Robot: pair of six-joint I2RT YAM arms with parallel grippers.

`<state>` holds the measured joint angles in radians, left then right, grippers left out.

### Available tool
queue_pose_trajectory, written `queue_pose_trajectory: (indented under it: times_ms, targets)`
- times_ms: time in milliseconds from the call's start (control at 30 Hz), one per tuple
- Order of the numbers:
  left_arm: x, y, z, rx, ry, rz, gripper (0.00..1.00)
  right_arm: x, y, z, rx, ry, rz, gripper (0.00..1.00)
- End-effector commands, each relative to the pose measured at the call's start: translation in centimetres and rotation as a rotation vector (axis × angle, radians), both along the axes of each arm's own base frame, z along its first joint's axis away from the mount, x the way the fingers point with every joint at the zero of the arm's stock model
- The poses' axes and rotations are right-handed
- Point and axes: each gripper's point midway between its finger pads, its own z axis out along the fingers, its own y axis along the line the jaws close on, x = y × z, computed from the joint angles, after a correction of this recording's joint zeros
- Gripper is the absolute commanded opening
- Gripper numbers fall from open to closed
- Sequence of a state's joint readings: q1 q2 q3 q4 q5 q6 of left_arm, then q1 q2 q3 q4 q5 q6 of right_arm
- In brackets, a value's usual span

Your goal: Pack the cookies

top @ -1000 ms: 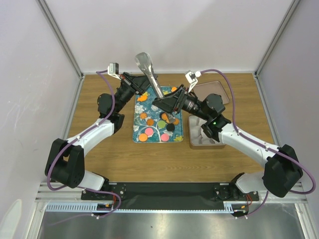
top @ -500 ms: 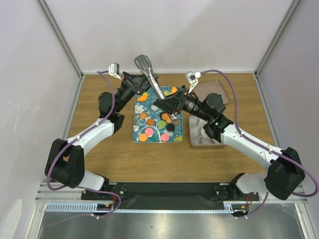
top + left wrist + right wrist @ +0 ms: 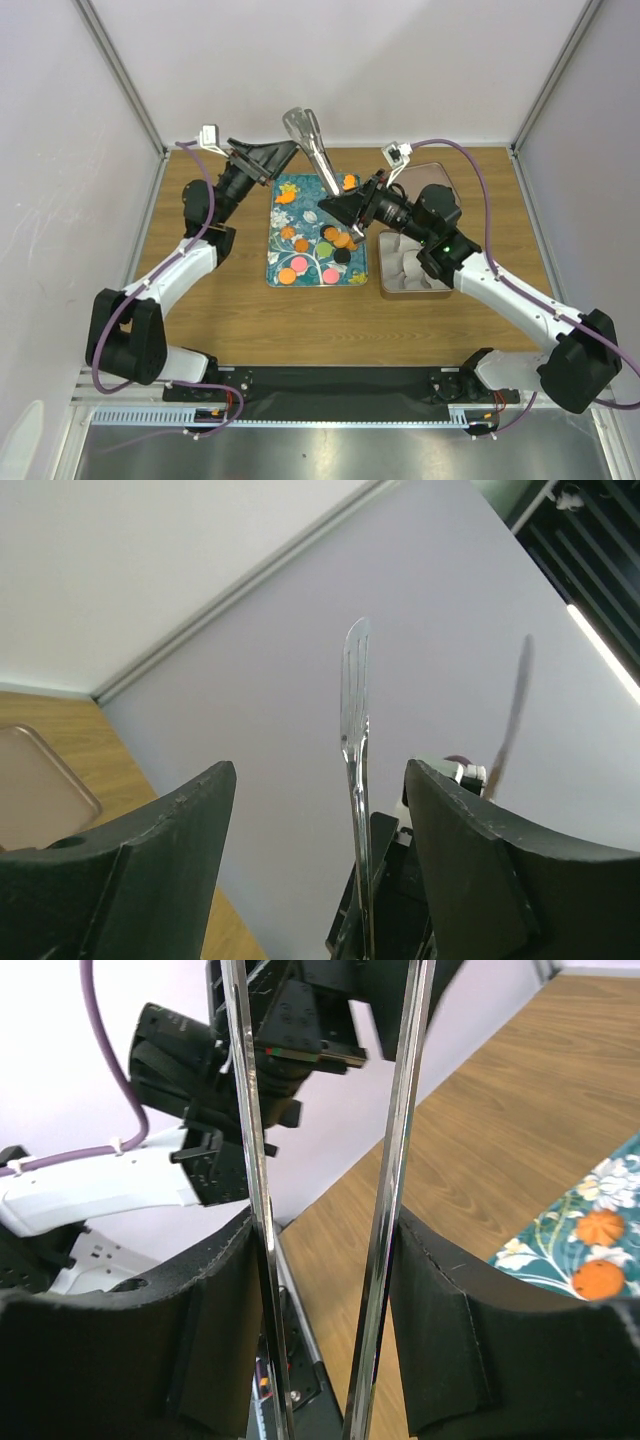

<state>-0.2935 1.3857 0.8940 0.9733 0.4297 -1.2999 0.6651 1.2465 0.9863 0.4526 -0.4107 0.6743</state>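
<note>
Cookies (image 3: 299, 263) partly beneath tongs (image 3: 318, 160)

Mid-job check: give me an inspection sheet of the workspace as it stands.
Surface: wooden table, no spills seen.
Job's things: cookies, orange, pink, black and green, lie on the teal tray; the tin beside it holds paper cups, with no cookie seen inside.
Clutter: lid at the table's far right; nothing else seen.
End effectors: left end effector open, empty, raised; right end effector shut on tongs, tips pointing up.
Cables: a purple cable loops along each arm, off the tray and tin.
Surroundings: white walls; nothing seen intruding.
</note>
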Motion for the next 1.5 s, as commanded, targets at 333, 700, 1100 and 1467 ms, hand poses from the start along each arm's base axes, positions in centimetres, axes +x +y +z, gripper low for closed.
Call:
queue_pose_trajectory:
  times_ms: [333,700,1100,1467]
  targets:
    - [1.1,5.3,-7.4,0.384,0.278,0.228,0.74,3.9,-5.0,0.5,-0.236,0.027,-0.247,0.52]
    - [-4.3,10.5,-8.4,0.906,0.311,0.356,0.75,6.0,-7.4,-8.4,-0.667,0.196,-0.314,0.52]
    - [-9.9,12.3,-13.4,1.023,0.281,0.342,0.78,4.4,-6.0,-18.6,-1.01,0.316,-0.249,0.48]
    - [-11.4,12.2,-18.0,1.048,0.311,0.29,0.79,3.1,-5.7,-23.4,-1.172,0.357,-0.191,0.44]
